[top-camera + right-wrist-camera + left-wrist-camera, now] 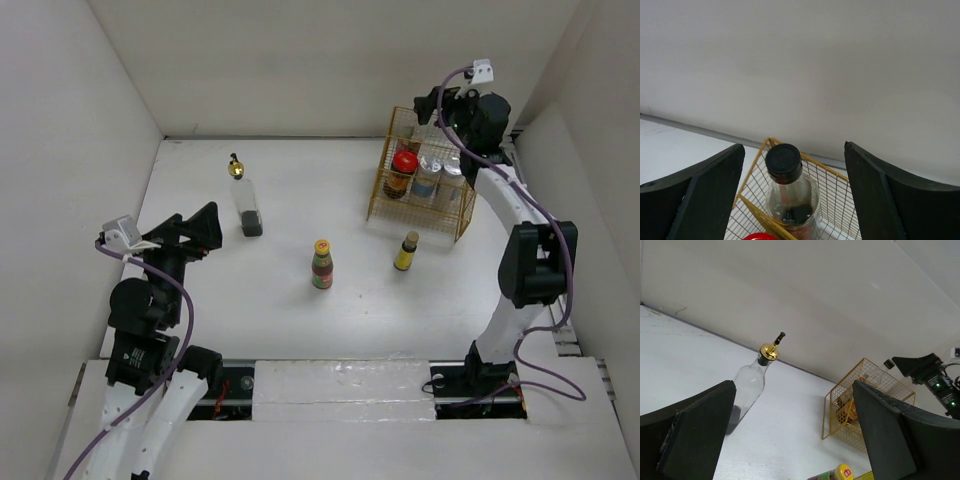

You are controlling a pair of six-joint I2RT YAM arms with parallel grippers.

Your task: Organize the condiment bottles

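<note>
My right gripper [436,108] is open above the back of the gold wire rack [462,222]. In the right wrist view its fingers [715,185] stand either side of a black-capped bottle [786,167] in the rack, without touching it. The rack also holds a red-capped dark bottle [403,172] and two silver-lidded cans [428,178]. On the table stand a gold-topped clear bottle [245,205], a yellow-capped green bottle [322,264] and a small yellow bottle [406,251]. My left gripper [208,228] is open and empty, left of the clear bottle [751,385].
White walls close in the table on the left, back and right. The rack [837,405] stands at the back right, close to the right wall. The right arm's links [535,260] rise along the right side.
</note>
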